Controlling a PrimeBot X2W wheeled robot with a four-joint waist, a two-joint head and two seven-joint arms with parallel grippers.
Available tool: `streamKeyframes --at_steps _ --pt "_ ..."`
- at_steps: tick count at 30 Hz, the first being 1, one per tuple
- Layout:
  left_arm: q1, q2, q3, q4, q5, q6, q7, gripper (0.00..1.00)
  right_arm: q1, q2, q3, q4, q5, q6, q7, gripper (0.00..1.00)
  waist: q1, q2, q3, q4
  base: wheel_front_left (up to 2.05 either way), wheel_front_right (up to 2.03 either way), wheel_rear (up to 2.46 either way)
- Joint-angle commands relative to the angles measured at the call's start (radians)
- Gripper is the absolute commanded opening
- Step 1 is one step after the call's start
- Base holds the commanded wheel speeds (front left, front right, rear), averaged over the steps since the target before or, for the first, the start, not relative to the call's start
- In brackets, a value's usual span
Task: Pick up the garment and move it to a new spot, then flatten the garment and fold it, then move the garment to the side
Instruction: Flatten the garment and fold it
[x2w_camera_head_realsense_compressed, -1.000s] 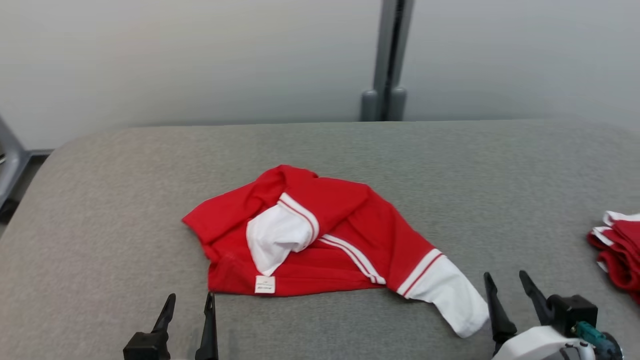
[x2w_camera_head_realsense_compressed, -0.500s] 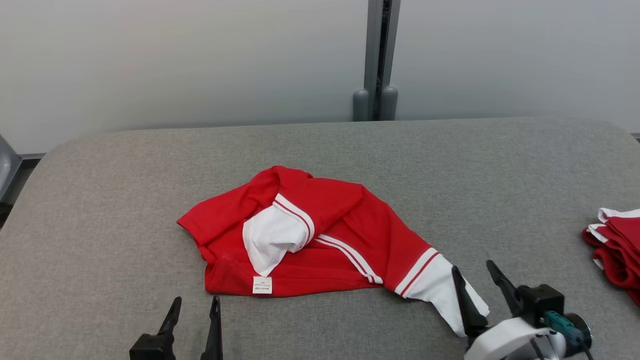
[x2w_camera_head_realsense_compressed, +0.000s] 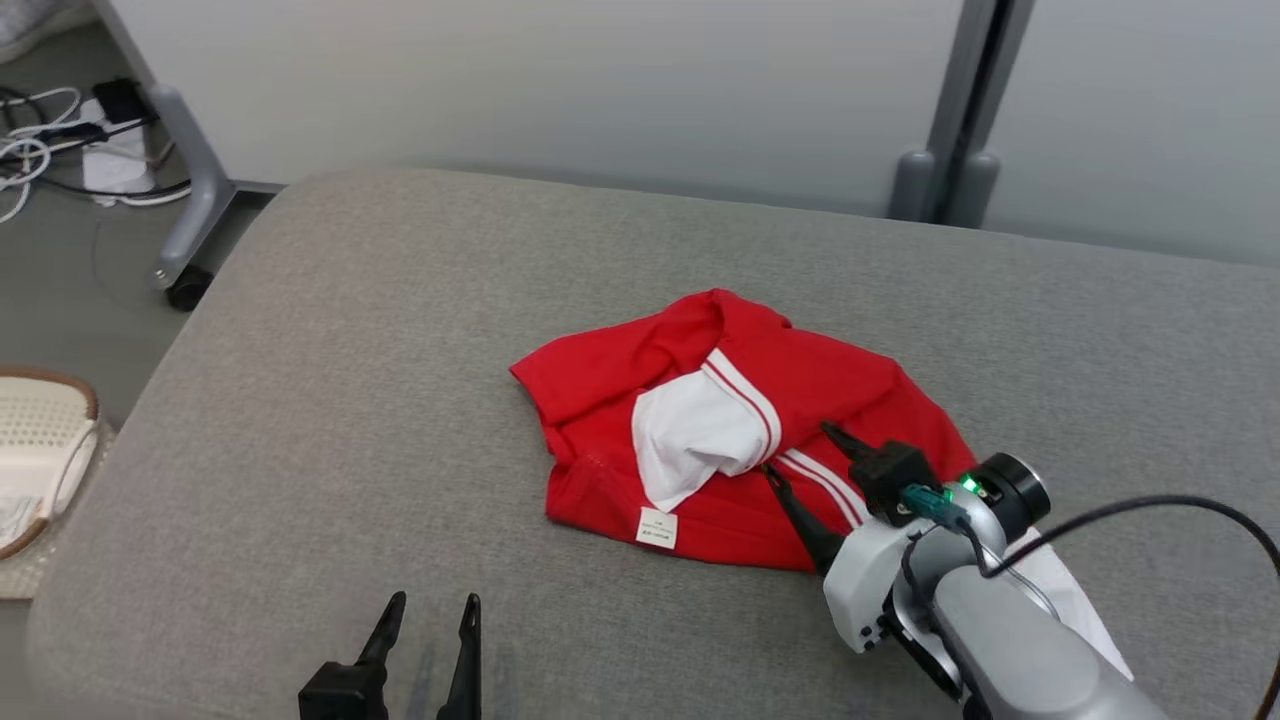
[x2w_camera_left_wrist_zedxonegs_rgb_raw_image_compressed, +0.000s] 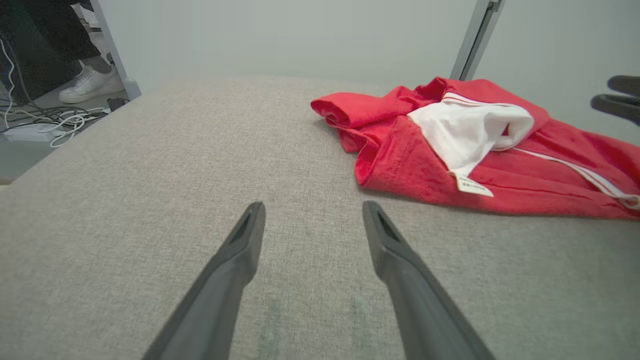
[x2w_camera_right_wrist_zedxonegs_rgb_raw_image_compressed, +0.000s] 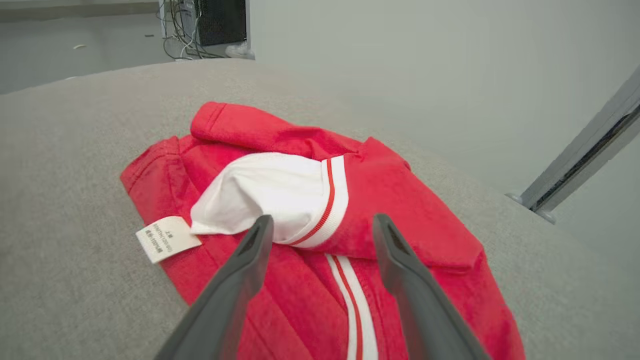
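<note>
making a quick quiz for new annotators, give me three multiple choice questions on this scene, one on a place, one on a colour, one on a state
1. Where is the right gripper?
A. over the garment
B. above a basket
C. down by the floor cables

2. What is the garment's main colour?
A. blue
B. red
C. green

3. How is the left gripper?
A. open, holding nothing
B. shut on the garment
C. shut on a label

Answers:
1 A, it hangs over the red cloth.
2 B, the body is red, with a white sleeve lying on top.
3 A, its jaws stand apart above bare table.
</note>
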Motion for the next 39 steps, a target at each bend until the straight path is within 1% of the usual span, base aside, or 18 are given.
streamKeyframes --at_steps 1,7,14,15,16,17,21,25,28,29,32,34,35,36,37,39 --pt "-0.018 0.004 -0.003 0.0 -0.007 -0.001 -0.002 1.0 -0.024 -0.009 0.013 0.025 0.005 0.0 0.015 1.0 0.0 0.0 0.034 0.065 0.0 0.0 0.0" --pt "-0.021 0.003 -0.017 0.002 -0.024 0.007 -0.002 1.0 -0.148 -0.017 0.132 0.159 0.052 0.0 0.071 1.0 0.0 0.0 0.063 0.134 0.0 0.0 0.0" --pt "-0.038 0.003 -0.04 0.0 -0.048 0.017 -0.002 1.0 -0.245 -0.025 0.228 0.28 0.1 0.0 0.157 1.0 0.0 0.0 0.084 0.167 0.0 0.0 0.0" --pt "-0.042 0.003 -0.043 -0.002 -0.052 0.019 -0.002 1.0 -0.254 -0.024 0.236 0.29 0.105 0.0 0.158 0.49 0.0 0.0 0.089 0.17 0.0 0.0 0.0" --pt "-0.045 0.003 -0.045 -0.004 -0.054 0.019 -0.002 1.0 -0.265 -0.024 0.244 0.298 0.108 0.0 0.155 0.13 0.0 0.0 0.093 0.171 0.0 0.0 0.0" --pt "-0.045 0.003 -0.047 -0.005 -0.056 0.022 -0.002 1.0 -0.277 -0.027 0.255 0.309 0.105 0.0 0.154 0.0 0.0 0.0 0.095 0.172 0.0 0.0 0.0" --pt "-0.049 0.003 -0.046 -0.009 -0.065 0.031 -0.002 1.0 -0.324 -0.044 0.259 0.335 0.114 0.0 0.123 0.0 0.0 0.0 0.105 0.172 0.0 0.0 0.0" --pt "-0.045 0.003 -0.042 -0.012 -0.069 0.035 -0.002 1.0 -0.388 -0.088 0.213 0.355 0.136 0.0 0.064 0.0 0.0 0.0 0.111 0.167 0.0 0.0 0.0" --pt "-0.051 0.003 -0.045 -0.016 -0.075 0.033 -0.002 1.0 -0.464 -0.158 0.154 0.384 0.136 0.0 0.034 0.0 0.0 0.0 0.12 0.17 0.0 0.0 0.0" --pt "-0.06 0.003 -0.053 -0.016 -0.076 0.028 -0.002 1.0 -0.511 -0.21 0.112 0.415 0.125 0.0 0.023 0.0 0.0 0.0 0.128 0.176 0.0 0.0 0.0" --pt "-0.065 0.004 -0.066 -0.015 -0.076 0.02 -0.002 1.0 -0.575 -0.296 0.049 0.457 0.1 0.0 0.011 0.0 0.0 0.0 0.142 0.193 0.0 0.0 0.0" --pt "-0.07 0.004 -0.075 -0.013 -0.07 0.018 -0.002 1.0 -0.611 -0.356 -0.018 0.479 0.089 0.0 0.001 0.0 0.0 0.0 0.152 0.205 0.0 0.0 0.0" --pt "-0.075 0.003 -0.079 -0.013 -0.067 0.018 -0.002 1.0 -0.625 -0.386 -0.048 0.485 0.073 0.0 -0.002 0.34 0.0 0.0 0.158 0.21 0.0 0.0 0.0" --pt "-0.079 0.003 -0.083 -0.013 -0.063 0.015 -0.002 1.0 -0.631 -0.418 -0.09 0.493 0.068 0.0 -0.006 0.96 0.0 0.0 0.162 0.214 0.0 0.0 0.0" --pt "-0.082 0.004 -0.085 -0.01 -0.061 0.013 -0.002 1.0 -0.633 -0.448 -0.133 0.499 0.059 0.0 -0.006 1.0 0.0 0.0 0.164 0.218 0.0 0.0 0.0" --pt "-0.08 0.003 -0.087 -0.008 -0.055 0.01 -0.002 1.0 -0.613 -0.482 -0.224 0.505 0.04 0.0 0.009 1.0 0.0 0.0 0.166 0.22 0.0 0.0 0.0"
